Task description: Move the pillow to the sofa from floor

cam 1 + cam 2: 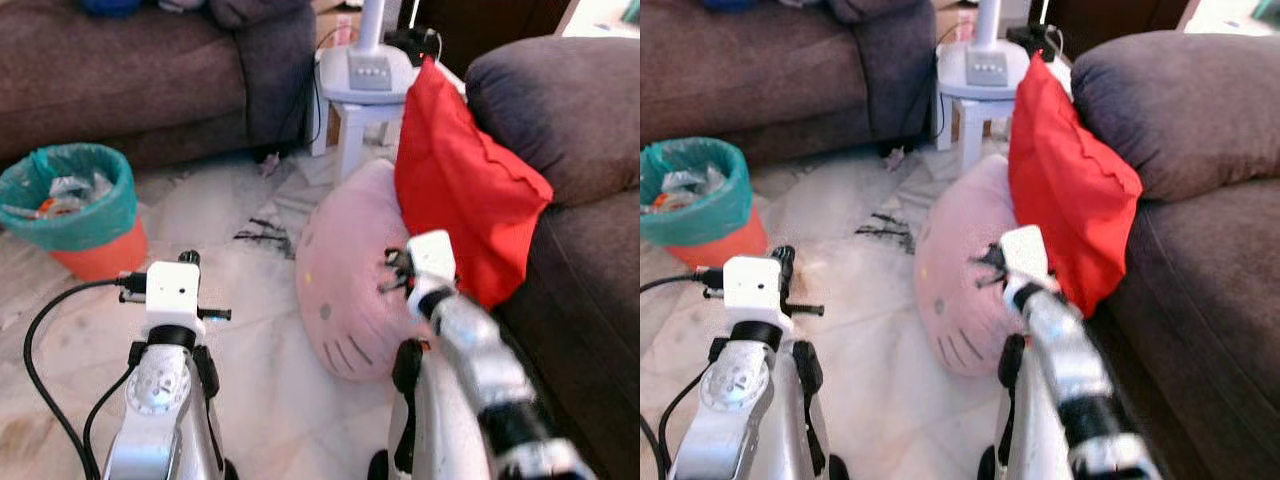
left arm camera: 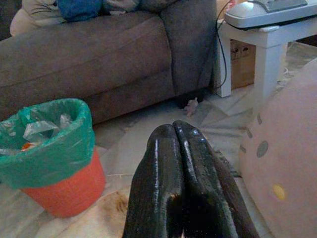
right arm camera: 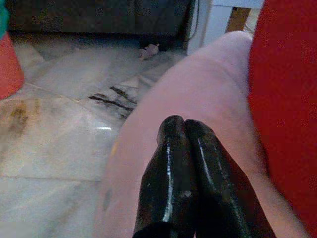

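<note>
On floor, pink pillow [image 1: 350, 275], red pillow [image 1: 460, 180]

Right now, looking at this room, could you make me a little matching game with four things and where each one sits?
Things:
1. pink pillow
2. red pillow
3. orange bin
4. white side table

Places:
A. between the two sofas, carrying a white appliance base
B. on the floor, leaning on the sofa front, under the red cushion
C. on the floor by the far sofa, lined with a green bag
D. propped against the near sofa's arm, resting on the pink one

Pairs: 1-B, 2-D, 3-C, 4-A
</note>
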Tool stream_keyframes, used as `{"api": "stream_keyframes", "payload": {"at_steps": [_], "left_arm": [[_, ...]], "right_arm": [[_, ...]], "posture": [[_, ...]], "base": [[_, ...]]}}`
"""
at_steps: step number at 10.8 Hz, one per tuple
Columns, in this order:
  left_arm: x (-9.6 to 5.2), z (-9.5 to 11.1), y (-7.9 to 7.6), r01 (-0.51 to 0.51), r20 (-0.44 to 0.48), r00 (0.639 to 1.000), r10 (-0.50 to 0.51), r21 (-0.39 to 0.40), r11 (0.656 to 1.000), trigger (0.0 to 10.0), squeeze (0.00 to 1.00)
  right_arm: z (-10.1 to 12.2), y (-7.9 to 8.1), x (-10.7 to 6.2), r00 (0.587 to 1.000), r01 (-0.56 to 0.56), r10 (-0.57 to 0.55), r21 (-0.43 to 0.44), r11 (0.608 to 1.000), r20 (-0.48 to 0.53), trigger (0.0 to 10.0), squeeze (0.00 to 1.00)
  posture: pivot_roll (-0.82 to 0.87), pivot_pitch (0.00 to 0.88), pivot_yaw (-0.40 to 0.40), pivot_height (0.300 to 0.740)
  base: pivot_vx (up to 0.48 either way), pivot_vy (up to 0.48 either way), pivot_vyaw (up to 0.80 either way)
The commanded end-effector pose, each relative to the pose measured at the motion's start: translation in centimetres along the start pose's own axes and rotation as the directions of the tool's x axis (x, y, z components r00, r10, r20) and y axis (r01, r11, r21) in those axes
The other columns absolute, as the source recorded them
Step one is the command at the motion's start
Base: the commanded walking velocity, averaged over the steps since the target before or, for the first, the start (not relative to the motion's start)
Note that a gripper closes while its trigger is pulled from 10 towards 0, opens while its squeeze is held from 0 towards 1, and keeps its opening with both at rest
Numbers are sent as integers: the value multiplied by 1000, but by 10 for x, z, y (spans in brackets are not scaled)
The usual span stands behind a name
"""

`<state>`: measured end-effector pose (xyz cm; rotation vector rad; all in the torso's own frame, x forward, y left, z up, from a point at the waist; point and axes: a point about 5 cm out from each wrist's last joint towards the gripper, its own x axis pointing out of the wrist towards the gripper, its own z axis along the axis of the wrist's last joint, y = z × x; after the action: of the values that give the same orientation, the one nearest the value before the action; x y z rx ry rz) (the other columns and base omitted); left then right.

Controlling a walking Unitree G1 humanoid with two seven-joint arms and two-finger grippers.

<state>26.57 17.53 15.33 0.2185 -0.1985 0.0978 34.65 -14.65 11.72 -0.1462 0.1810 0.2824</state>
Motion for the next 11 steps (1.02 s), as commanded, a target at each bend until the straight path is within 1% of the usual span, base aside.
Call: {"api": "stream_keyframes", "payload": {"at_steps": [1, 2, 3, 4, 5, 7, 8, 9, 10, 11], "left_arm": [[-2, -1, -1, 3, -4, 1000, -3, 2, 1000, 10000, 0], [-2, -1, -2, 6, -5, 1000, -6, 2, 1000, 10000, 0], [-2, -1, -2, 8, -5, 1000, -8, 0, 1000, 10000, 0], [-1, 0, -2, 12, -4, 1000, -12, 0, 1000, 10000, 0], [-1, -1, -2, 15, -6, 1000, -15, -2, 1000, 10000, 0], [-2, -1, -4, 26, -10, 1000, -26, -3, 1000, 10000, 0], [-2, -2, -3, 29, -14, 999, -29, -2, 1000, 10000, 0], [-2, -2, -3, 33, -17, 999, -33, -3, 999, 10000, 0], [-3, -3, -5, 46, -24, 999, -46, -5, 999, 10000, 0], [-3, -3, -5, 49, -24, 999, -49, -7, 999, 10000, 0]], "right_arm": [[-7, -9, 0, 998, 7, -7, -6, 1000, -57, 10000, 0], [-11, -16, 0, 996, 27, -28, -13, 1000, -83, 10000, 122], [-15, -25, -1, 993, 57, -59, -14, 998, -106, 10000, 1000], [-16, -31, -3, 991, 67, -66, 4, 998, -113, 10000, 1000], [-18, -35, -5, 989, 83, -82, 2, 997, -123, 10000, 1000], [-21, -43, -9, 986, 104, -97, 44, 994, -135, 10000, 1000], [-26, -43, -13, 985, 78, -67, 64, 995, -158, 10000, 1000], [-31, -45, -15, 978, 92, -80, 54, 994, -194, 10000, 1000], [-36, -43, -18, 976, 56, -32, 105, 993, -218, 10000, 1000], [-35, -42, -19, 978, 36, -15, 97, 995, -210, 10000, 1000]], "posture": [[74, 120, -70, 356], [74, 118, -69, 356], [74, 116, -69, 356], [72, 120, -66, 356], [69, 124, -64, 356], [70, 134, -60, 356], [70, 140, -59, 356], [68, 142, -58, 356], [67, 144, -57, 356], [67, 144, -57, 356]], "base": [[0, 0, 0], [0, 0, 0], [0, 0, 0], [0, 0, 0], [0, 0, 0], [0, 0, 0], [0, 0, 0], [0, 0, 0], [0, 0, 0], [0, 0, 0]]}}
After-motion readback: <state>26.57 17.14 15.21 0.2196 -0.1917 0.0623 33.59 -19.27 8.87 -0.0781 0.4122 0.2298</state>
